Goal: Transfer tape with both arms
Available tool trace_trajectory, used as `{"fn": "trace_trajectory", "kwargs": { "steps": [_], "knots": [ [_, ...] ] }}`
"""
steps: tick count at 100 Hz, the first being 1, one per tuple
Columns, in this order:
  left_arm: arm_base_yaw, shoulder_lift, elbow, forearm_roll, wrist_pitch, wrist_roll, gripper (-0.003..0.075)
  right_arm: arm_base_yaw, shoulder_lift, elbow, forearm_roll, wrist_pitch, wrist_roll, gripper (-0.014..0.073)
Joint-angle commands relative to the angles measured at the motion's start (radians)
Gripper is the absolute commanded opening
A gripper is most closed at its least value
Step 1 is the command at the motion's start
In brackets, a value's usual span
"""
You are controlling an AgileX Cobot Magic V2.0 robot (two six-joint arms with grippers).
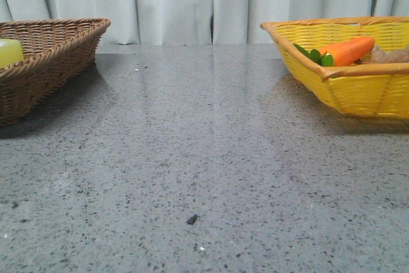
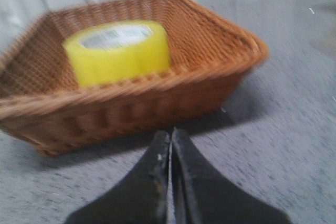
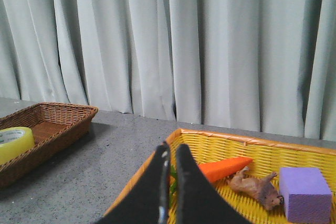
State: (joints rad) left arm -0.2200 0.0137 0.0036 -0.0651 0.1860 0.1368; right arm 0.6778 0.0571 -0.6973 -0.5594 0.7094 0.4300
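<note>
The tape [image 2: 119, 51] is a yellow-green roll lying in the brown wicker basket [image 2: 220, 61]. It also shows at the far left of the front view [image 1: 9, 51] and in the right wrist view [image 3: 14, 142]. My left gripper [image 2: 170, 135] is shut and empty, low over the table just in front of the brown basket. My right gripper [image 3: 171, 150] is shut and empty, above the near rim of the yellow basket [image 3: 252, 142]. Neither gripper shows in the front view.
The yellow basket [image 1: 358, 87] at the right holds an orange carrot with green leaves [image 1: 342, 50], a beige lumpy piece [image 3: 257, 187] and a purple block [image 3: 305, 193]. The brown basket [image 1: 57, 62] stands at the left. Grey curtains hang behind the speckled table [image 1: 204, 158].
</note>
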Motion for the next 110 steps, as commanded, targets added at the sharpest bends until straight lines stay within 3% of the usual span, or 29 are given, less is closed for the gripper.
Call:
{"fn": "trace_trajectory", "kwargs": {
  "steps": [1, 5, 91, 110],
  "knots": [
    [0.046, -0.046, 0.007, -0.003, 0.034, -0.012, -0.0021, -0.004, 0.019, -0.022, -0.036, -0.076, -0.005, -0.0067],
    [0.063, -0.051, 0.009, -0.019, 0.088, -0.012, -0.0021, -0.004, 0.019, -0.022, -0.036, -0.076, -0.005, -0.0067],
    [0.080, -0.048, 0.009, -0.024, 0.079, -0.012, -0.0021, -0.004, 0.019, -0.022, -0.036, -0.076, -0.005, -0.0067],
    [0.080, -0.048, 0.009, -0.024, 0.079, -0.012, -0.0021, -0.047, 0.013, 0.070, -0.046, -0.046, -0.005, -0.0067]
  ]
}}
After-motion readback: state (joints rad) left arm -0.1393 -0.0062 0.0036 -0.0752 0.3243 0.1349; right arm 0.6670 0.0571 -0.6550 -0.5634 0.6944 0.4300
